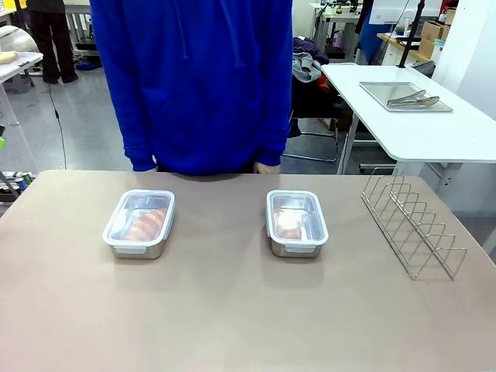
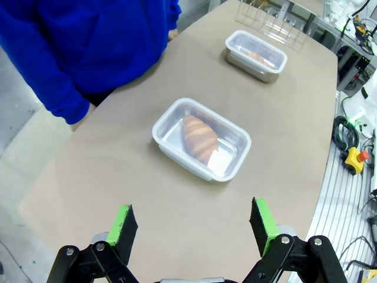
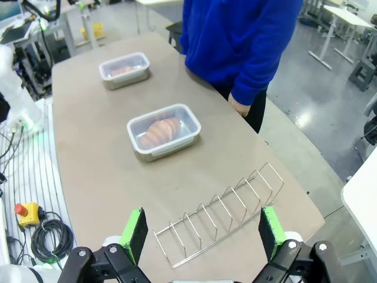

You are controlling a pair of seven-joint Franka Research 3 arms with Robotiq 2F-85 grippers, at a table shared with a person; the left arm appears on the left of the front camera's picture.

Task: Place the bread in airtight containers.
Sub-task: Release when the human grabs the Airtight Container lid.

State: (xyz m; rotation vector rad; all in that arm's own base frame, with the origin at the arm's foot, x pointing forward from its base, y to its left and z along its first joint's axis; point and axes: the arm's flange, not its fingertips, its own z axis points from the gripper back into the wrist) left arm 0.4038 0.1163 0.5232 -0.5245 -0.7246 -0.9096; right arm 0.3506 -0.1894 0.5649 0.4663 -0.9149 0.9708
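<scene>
Two glossy ridged croissants (image 1: pixel 146 223) lie under clear lids in rounded steel tubs (image 1: pixel 139 223); both claws (image 2: pixel 191 227) gape empty.

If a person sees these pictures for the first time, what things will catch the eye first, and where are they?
Two steel containers with clear lids on, each holding a croissant, sit on the table: the left container toward the robot's left, the right container near the middle. A person in a blue hoodie stands at the far edge, and an empty wire rack stands at the robot's right.
</scene>
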